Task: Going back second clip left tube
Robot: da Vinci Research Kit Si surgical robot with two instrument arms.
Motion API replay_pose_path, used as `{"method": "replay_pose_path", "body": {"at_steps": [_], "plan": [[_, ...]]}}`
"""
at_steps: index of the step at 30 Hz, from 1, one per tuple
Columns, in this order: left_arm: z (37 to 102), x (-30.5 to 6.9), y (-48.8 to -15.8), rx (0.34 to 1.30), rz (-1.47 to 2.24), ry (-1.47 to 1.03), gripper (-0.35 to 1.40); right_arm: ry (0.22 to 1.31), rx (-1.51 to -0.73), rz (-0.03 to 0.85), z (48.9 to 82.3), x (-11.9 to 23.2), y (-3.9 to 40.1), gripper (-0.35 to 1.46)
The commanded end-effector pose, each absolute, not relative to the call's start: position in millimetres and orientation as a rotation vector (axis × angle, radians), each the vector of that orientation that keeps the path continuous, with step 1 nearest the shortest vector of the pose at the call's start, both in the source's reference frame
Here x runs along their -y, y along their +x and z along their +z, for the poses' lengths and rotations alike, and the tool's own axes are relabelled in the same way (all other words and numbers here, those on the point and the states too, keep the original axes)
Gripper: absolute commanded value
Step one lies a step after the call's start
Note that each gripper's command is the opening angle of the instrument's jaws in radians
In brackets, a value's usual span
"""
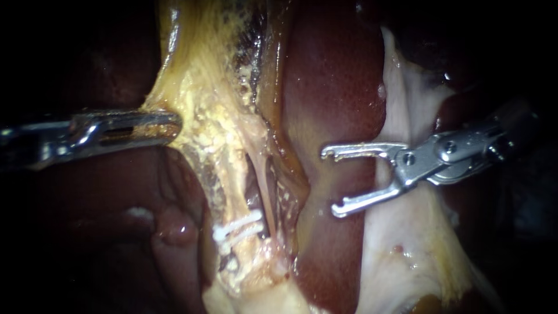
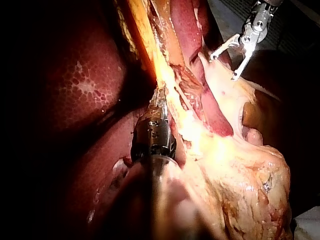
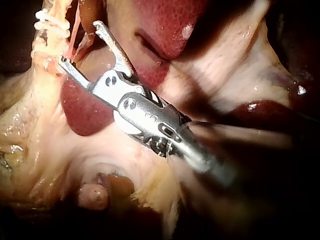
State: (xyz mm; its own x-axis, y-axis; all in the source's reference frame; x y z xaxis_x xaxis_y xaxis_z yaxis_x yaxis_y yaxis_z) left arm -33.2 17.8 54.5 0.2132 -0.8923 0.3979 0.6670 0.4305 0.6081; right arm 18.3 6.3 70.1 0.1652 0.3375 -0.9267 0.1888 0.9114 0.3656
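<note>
Clips (image 1: 238,227), two white ones, sit across yellow tissue (image 1: 203,87). My R instrument (image 1: 329,181) is apart on their right, jaws released, empty. L instrument (image 1: 173,125) jaws grasp this tissue.

Through the middle a dark red liver (image 1: 337,87) is seen, glossy and finely mottled. In the left wrist view a honeycomb pattern is shown on its surface. A band of yellow fatty tissue (image 1: 209,87) is stretched down across it, granular, with a dark speckled patch (image 1: 250,52) marked near the band's upper part. The liver's right side is draped with pale whitish tissue (image 1: 407,232). Low down, a small pink nodule (image 1: 174,229) is noted just beside the yellow band. A white cloth corner (image 2: 307,225) is glimpsed beyond the fatty mass.
</note>
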Motion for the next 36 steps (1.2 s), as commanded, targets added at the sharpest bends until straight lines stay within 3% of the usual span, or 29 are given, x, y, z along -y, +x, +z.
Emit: {"method": "replay_pose_path", "body": {"at_steps": [1,19,36], "plan": [[54.7,-17.8,-33.2,0.789,-1.107,0.339,-0.35,0.449,-1.412,0.108,69.8,-6.3,18.0,0.60],[64.0,-16.1,-38.9,0.732,-1.066,0.381,-0.35,0.442,-1.417,0.101,69.2,-6.3,17.7,0.60],[64.4,-15.6,-39.0,0.725,-1.061,0.382,-0.35,0.442,-1.417,0.102,68.9,-6.2,17.8,0.60]]}}
